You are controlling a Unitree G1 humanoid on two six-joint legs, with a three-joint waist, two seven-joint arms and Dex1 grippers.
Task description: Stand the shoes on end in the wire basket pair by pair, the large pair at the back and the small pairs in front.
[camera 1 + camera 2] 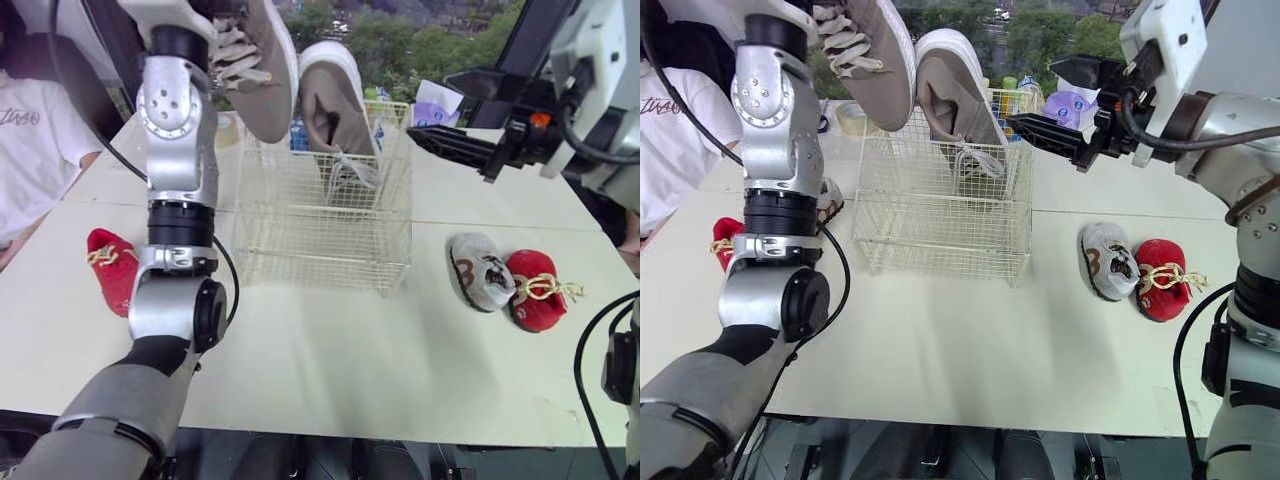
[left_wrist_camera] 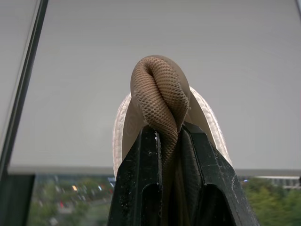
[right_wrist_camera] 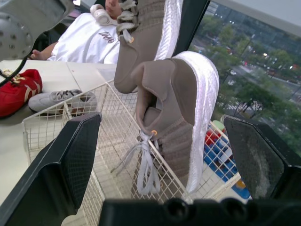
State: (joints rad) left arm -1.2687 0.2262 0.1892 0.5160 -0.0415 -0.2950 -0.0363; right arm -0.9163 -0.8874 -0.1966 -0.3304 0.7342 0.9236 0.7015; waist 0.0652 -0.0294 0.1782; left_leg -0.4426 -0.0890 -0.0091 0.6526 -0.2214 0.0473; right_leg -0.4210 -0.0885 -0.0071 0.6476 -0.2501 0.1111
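Left eye view, far left: a person in a white shirt seated behind the pale, smooth table. Lower down on the left side of the table, a small red shoe with yellow laces, lying flat.

Upper left of centre: left gripper clamped tight on the heel collar of a large tan shoe, brown mesh bunched between the two black fingers. Shoe held high, heel up and toe down, toe near the back rim of the wire basket. Knit tan upper, thick white ribbed sole, pale flat laces.

Centre: basket of thin cream wire, box-shaped, open grid. Inside it, at the back right, the matching tan shoe standing on its toe, tilted, white sole turned away from the held shoe, laces dangling inside the wire.

Upper right: right gripper spread wide with nothing in it, beside the basket's right rim.

Right side of the table: a small grey shoe and a second red shoe with yellow laces, lying touching.
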